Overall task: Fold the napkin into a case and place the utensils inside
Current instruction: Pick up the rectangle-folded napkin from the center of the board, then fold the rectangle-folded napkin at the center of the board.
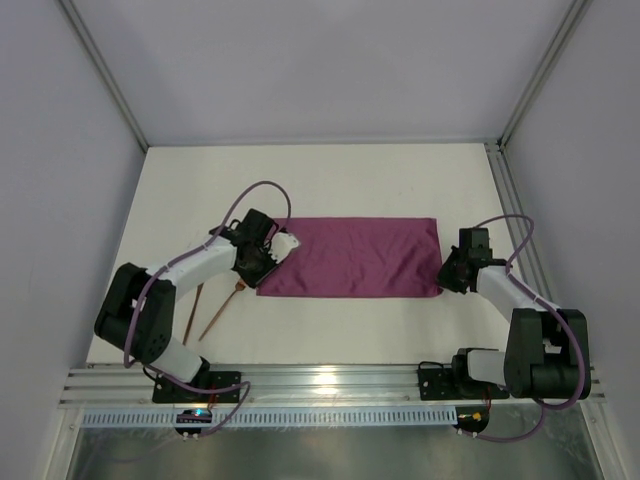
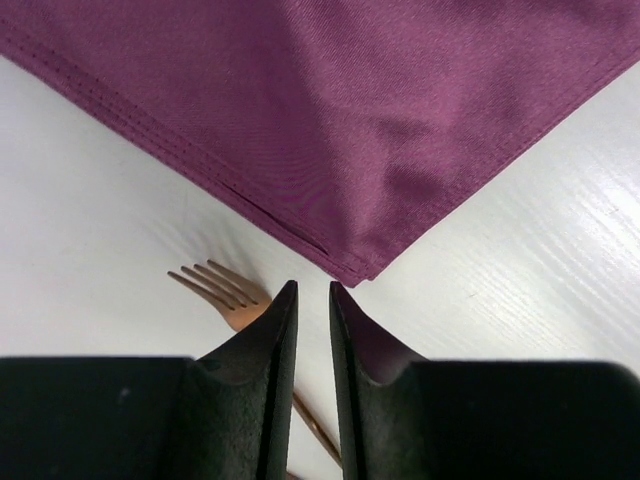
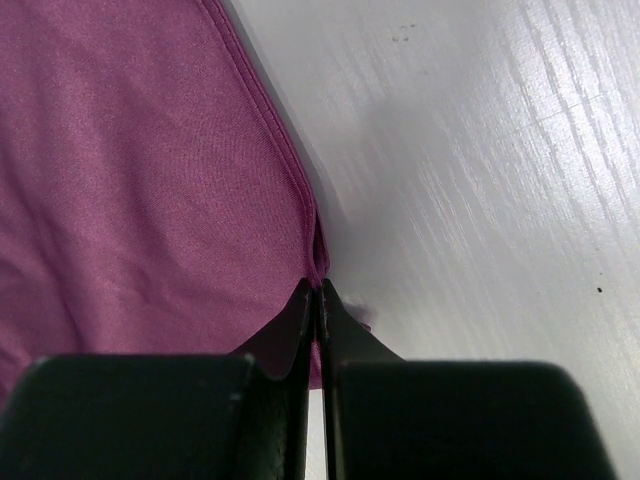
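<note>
I log the right gripper (image 3: 316, 290) pinching the napkin (image 1: 350, 257) corner, and the left gripper (image 2: 313, 290) narrowly parted, empty, by the fork (image 2: 225, 290).

Both my arms fold up from their bases and angle inward over the table, with the wrists tipped down. My left gripper (image 2: 311, 292) points toward the middle, its jaws a narrow slit apart with nothing between them. My right gripper (image 3: 315, 288) faces it from the other side, its jaws pressed together on the napkin (image 3: 150, 180) corner.
</note>
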You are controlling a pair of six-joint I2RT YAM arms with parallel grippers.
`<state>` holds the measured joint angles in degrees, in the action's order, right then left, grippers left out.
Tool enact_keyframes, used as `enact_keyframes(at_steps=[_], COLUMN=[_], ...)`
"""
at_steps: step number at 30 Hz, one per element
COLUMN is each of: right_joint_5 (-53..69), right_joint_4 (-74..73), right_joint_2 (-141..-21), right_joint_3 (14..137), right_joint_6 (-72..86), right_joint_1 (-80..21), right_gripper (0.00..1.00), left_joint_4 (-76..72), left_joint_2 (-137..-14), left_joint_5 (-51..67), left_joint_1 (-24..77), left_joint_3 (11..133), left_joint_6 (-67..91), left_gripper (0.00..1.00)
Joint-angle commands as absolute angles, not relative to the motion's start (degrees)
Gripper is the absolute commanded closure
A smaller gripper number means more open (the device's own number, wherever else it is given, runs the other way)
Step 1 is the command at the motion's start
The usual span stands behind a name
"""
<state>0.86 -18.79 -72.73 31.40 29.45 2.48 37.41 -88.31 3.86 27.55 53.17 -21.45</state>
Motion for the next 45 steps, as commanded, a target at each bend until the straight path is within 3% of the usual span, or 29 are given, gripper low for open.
enact_keyframes(at_steps=[1, 18, 23, 31, 45], right_joint_5=[2.11, 0.26, -6.22, -15.90, -17.23], right_joint_4=[-20.13, -24.43, -28.29, -33.57, -34.19], right_joint_2=[-70.84, -71.54, -73.21, -84.61, -96.94], right_joint_3=[30.85, 38.32, 43.50, 55.96, 72.59], right_joint_6=[28.30, 22.95, 19.95, 18.46, 13.99], right_joint_1=[2.46, 2.46, 0.00, -17.81, -35.40], right_gripper=[0.97, 0.97, 0.97, 0.97, 0.97], left_joint_4=[38.32, 34.81, 34.37, 35.16, 37.26], left_joint_2=[-88.15, -97.72, -99.93, -101.51, -95.28], left_joint_5=[1.14, 1.32, 3.25, 7.47, 11.33], left_joint_1=[24.97, 21.97, 21.97, 21.80, 17.05], left_joint_3=[56.33, 62.58, 62.58, 62.32, 61.17], left_joint_6=[-18.47, -14.68, -14.41, -13.89, -13.89], left_gripper=[0.78, 0.75, 0.75, 0.76, 0.73])
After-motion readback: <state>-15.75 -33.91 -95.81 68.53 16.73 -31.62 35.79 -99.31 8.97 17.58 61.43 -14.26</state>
